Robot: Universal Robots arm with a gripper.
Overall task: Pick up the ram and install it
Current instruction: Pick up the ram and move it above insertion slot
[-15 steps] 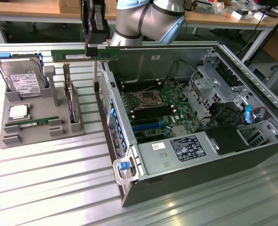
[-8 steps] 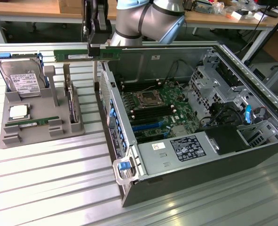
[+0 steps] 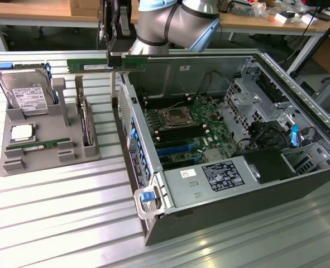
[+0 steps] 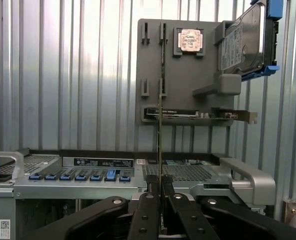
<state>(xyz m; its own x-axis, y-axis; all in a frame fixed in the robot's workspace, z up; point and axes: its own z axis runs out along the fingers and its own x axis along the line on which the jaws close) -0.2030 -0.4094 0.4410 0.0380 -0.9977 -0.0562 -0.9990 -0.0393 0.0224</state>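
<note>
Between the two black fingers (image 4: 146, 215) of the gripper (image 4: 161, 202) sits the ram (image 4: 160, 150), squeezed tight. From the wrist view the ram looks like one thin line, because its edge points at the camera. It reaches out well past the fingertips. In the exterior view the gripper (image 3: 115, 54) hangs from the big grey arm (image 3: 176, 22). There the ram (image 3: 86, 66) is a long green stick lying level, poking out on both sides of the gripper. It is up in the air, and the gripper pinches it partway along.

Right under the gripper is the side wall of the open computer case (image 3: 153, 223), a wall with a row of blue tabs (image 4: 77, 176). Lower down, toward the exterior view's right of the gripper, lies the green motherboard (image 3: 181, 125) with its long black slots (image 3: 153, 114).

Below the gripper, toward the exterior view's left, sits a grey tray (image 3: 19, 164) on the table (image 3: 53, 218) of metal strips. Four things are on the tray, well apart from the gripper. They are a hard drive (image 3: 25, 95) leaning up in a blue frame, a small square chip (image 3: 22, 133), a second green stick (image 3: 39, 146) standing on its long edge, and a card (image 3: 85, 120) standing on its edge. The wrist view looks past the fingers at the same tray (image 4: 188, 75), hard drive (image 4: 243, 40), chip (image 4: 190, 40) and card (image 4: 188, 114).
</note>
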